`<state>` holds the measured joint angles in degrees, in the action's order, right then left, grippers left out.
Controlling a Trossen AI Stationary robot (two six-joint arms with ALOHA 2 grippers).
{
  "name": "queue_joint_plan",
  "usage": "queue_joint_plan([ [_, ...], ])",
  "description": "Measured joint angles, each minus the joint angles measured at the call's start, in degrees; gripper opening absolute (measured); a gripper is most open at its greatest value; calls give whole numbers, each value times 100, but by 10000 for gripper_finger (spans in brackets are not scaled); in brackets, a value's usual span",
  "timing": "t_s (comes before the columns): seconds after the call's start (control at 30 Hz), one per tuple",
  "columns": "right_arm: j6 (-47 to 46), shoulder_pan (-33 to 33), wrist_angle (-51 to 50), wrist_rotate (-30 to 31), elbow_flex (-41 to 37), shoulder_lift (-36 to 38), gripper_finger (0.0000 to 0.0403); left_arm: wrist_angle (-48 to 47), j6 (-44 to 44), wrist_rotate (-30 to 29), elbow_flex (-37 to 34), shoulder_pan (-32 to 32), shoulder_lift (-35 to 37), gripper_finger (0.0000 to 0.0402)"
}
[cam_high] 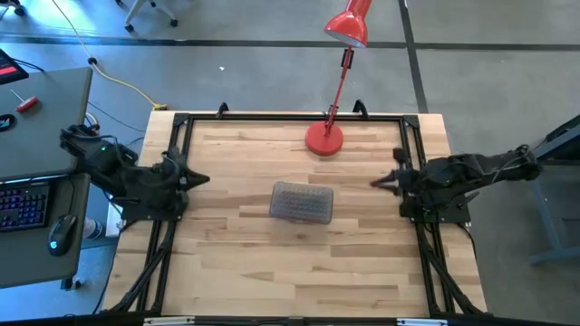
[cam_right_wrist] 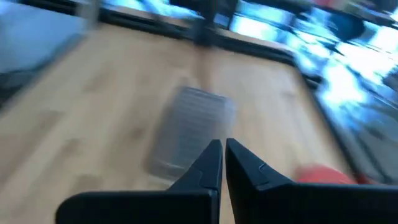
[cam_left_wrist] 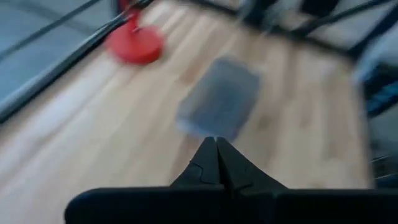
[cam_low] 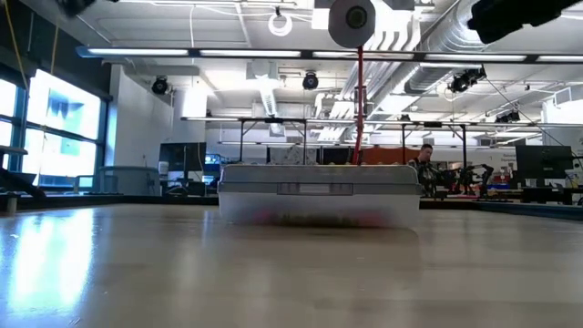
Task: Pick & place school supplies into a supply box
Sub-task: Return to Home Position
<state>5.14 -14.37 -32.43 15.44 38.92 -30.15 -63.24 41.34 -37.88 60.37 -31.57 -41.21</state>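
The supply box (cam_high: 302, 201) sits in the middle of the counter (cam_high: 272, 272) with its ribbed lid down, near the red lamp base (cam_high: 324, 139) but not touching it. From above you only get the grey lid. The low view shows the clear wall under it with a faint reddish smear inside, can't tell what it is.

The left gripper (cam_high: 201, 178) hangs by the left edge, well apart from the box, with its jaws pressed together in its wrist view. The right gripper (cam_high: 376, 182) mirrors it on the right, jaws barely a sliver apart, holding nothing.
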Motion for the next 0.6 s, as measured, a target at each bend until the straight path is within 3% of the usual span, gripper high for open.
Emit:
queue_joint_plan([
  [0.17, 358, 11, 1186, -1233, -1068, 877, 0, 2882, -922, 407, -2413, -186, 1834, 19],
  [0.3, 343, 13, 1610, -1091, -1520, 1491, 0, 4866, -2133, 901, -3847, -184, 2814, 21],
  [0.43, 284, 15, 1681, -740, -1543, 1891, 0, 5183, -2926, 896, -4539, -182, 3520, 14],
  [0.6, 76, 13, 1690, -672, -1542, 2133, 0, 5024, -3213, 749, -4788, -182, 4102, 14],
])
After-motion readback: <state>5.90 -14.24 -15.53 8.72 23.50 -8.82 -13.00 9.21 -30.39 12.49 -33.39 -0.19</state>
